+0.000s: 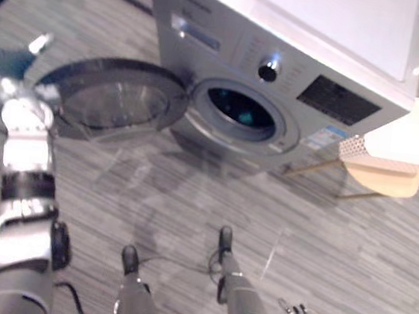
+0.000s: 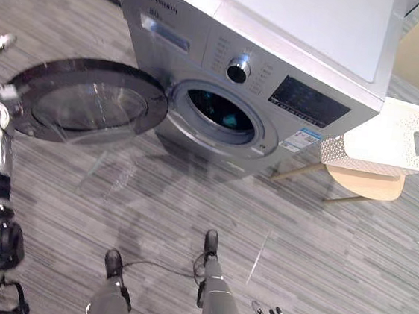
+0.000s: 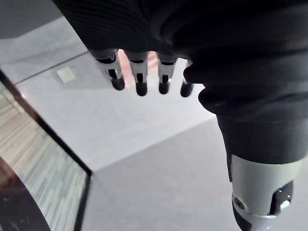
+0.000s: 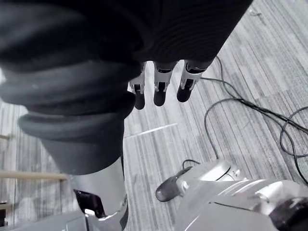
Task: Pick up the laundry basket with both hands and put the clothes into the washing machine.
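White perforated plastic, that is the laundry basket (image 1: 403,132): boxy, rounded corners, a slot handle cut in one smooth face, mesh holes along the side nearest the machine. It rests on a pale wooden chair (image 1: 382,180) just right of the washing machine (image 1: 228,50), and we cannot tell which way up it lies, nor see any clothes in it. Neither hand touches it. The left hand (image 3: 141,79) is raised out by the open door (image 1: 110,100), fingers straight and loose, holding nothing. The right hand (image 4: 160,91) hangs low at the robot's side, fingers likewise relaxed and empty. The machine is brushed silver-grey with a chrome knob (image 1: 269,68). Its round, dark-rimmed glass door is swung fully left. In the dark drum (image 1: 234,103) we note a small teal patch (image 1: 245,118), possibly cloth. We judge the loading perhaps done, with the basket set aside. The floor (image 1: 213,195) is grey, finely striped planking.
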